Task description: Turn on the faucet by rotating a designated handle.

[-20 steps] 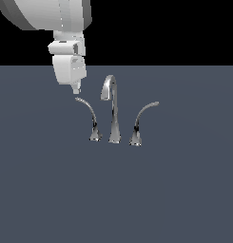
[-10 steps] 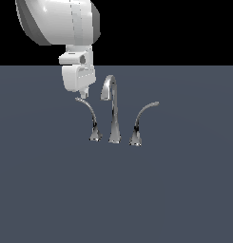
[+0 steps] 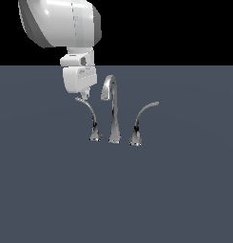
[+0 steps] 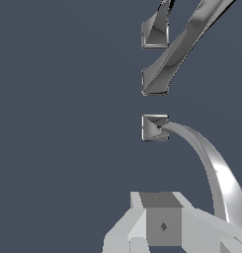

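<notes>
The chrome faucet [image 3: 111, 111] stands mid-scene, its tall hooked spout between two curved levers. The handle [image 3: 91, 116] arches from its small base toward the exterior view's left. My white gripper [image 3: 83, 97] hangs right above the handle's free tip, touching it or nearly so. In the wrist view the handle [image 4: 211, 165] curves from its square base past the side of my fingers [image 4: 163, 226]. It runs beside them, not between them. The fingers look pressed together, shut on nothing.
The mirror-image lever [image 3: 144, 116] arches toward the exterior view's right beyond the spout. A flat dark grey surface [image 3: 175, 190] carries the faucet. My bulky white arm link [image 3: 61, 21] hangs above the handle's side.
My gripper has moved toward the exterior view's right and slightly down, ending over the handle's tip. The handle and the rest of the faucet look unmoved.
</notes>
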You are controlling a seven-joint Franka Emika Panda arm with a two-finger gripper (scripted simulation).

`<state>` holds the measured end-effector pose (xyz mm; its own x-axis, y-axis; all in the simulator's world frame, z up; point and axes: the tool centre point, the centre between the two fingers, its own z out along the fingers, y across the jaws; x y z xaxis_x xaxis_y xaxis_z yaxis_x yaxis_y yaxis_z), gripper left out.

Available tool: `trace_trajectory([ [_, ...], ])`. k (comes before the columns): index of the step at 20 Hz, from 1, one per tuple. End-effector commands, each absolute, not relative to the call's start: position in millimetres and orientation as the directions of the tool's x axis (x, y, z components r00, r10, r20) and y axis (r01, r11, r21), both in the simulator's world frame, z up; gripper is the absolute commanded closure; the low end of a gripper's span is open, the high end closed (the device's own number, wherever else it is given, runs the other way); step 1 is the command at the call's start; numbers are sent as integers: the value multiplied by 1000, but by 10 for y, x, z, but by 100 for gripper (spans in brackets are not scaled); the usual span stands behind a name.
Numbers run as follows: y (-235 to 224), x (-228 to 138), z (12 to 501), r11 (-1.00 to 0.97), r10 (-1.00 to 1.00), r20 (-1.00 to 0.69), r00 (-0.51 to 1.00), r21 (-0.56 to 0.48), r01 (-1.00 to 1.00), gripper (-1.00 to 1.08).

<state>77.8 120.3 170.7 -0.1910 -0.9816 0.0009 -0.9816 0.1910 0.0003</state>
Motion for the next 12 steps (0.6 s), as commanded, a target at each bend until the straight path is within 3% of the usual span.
trace_trajectory([
  [1,1250,717,1709,190,-982,1,-190,0,-982,108],
  [10,1443,431,1710,190,-982,0,-190,0,-982,108],
  [12,1341,522,1710,186,-982,-2,-186,-9,-982,108],
])
